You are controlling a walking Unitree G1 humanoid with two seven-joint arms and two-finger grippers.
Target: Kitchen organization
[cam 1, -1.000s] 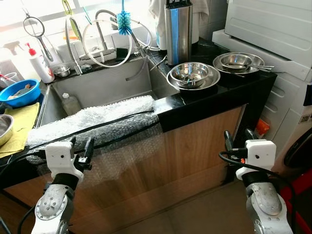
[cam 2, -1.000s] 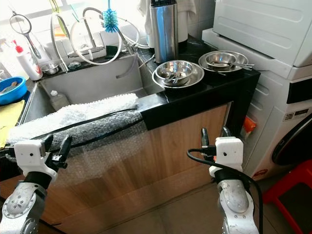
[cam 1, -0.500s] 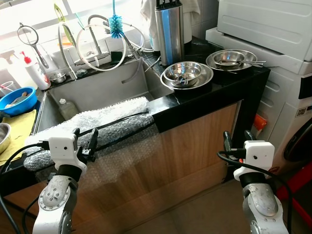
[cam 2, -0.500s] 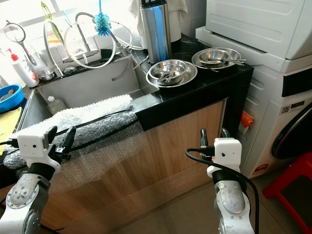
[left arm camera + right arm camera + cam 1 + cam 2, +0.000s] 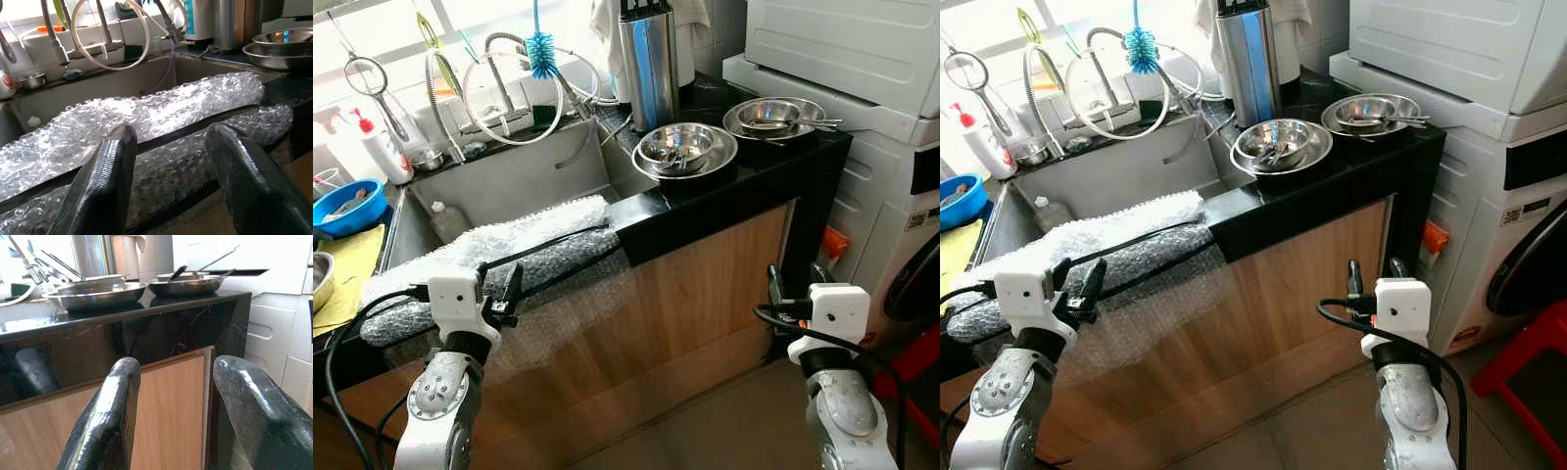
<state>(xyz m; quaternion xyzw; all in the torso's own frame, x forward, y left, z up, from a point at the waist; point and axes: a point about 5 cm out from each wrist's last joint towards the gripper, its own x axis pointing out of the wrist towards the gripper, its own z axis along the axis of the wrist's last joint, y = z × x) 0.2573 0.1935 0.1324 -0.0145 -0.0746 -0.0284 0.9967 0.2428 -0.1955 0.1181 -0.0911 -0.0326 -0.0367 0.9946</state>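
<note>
While both arms hang short of the black stone surface (image 5: 744, 171), left pincer (image 5: 499, 290) and right pincer (image 5: 793, 284) gape empty; nested round steel bowls (image 5: 683, 149) near its front edge apparently await a reach.

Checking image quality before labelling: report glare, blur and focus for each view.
Eye views: sharp, window behind the sink tap blown out white. Left wrist view: clear bubble wrap crisp, black fingers soft. Right wrist view: glossy black counter edge mirrors the room, fingers blurred.

Bubble wrap (image 5: 1097, 235) draped over sink (image 5: 1126, 176) edge.
</note>
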